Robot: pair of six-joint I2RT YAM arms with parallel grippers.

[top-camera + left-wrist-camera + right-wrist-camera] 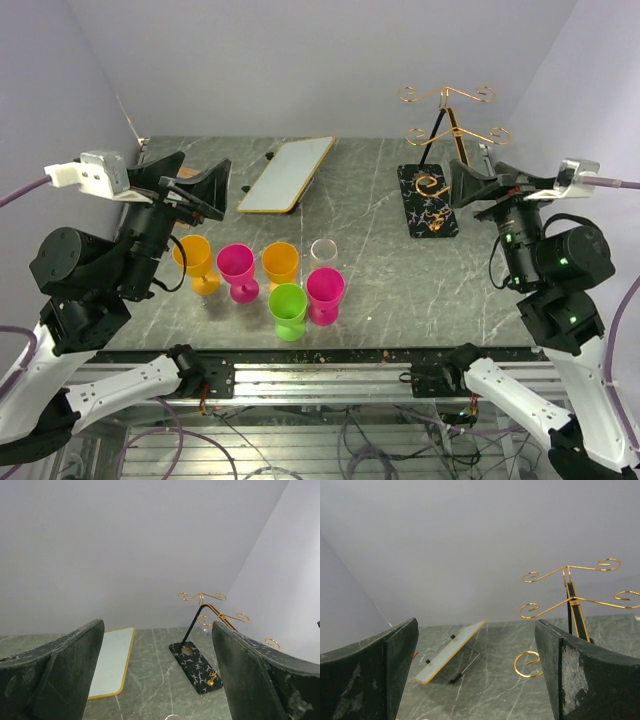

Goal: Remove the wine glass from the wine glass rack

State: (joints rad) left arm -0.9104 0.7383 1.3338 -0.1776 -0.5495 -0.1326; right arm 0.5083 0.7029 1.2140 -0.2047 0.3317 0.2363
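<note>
The wine glass rack (448, 112) stands at the back right on its black veined base (427, 200). Its gold curled arms carry no glass in any view. Several plastic wine glasses stand upright on the table in front of the left arm: two orange (195, 258), two pink (237, 268), one green (288, 305) and one clear (323, 250). My left gripper (205, 185) is open and empty, above and left of the glasses. My right gripper (480, 183) is open and empty beside the rack's base. The rack also shows in the left wrist view (202, 605) and the right wrist view (568, 600).
A white gold-edged panel (288, 173) leans propped on a small stand at the back middle; it also shows in the left wrist view (112, 660) and the right wrist view (451, 650). White walls close in the back and both sides. A metal rail runs along the near edge (320, 378).
</note>
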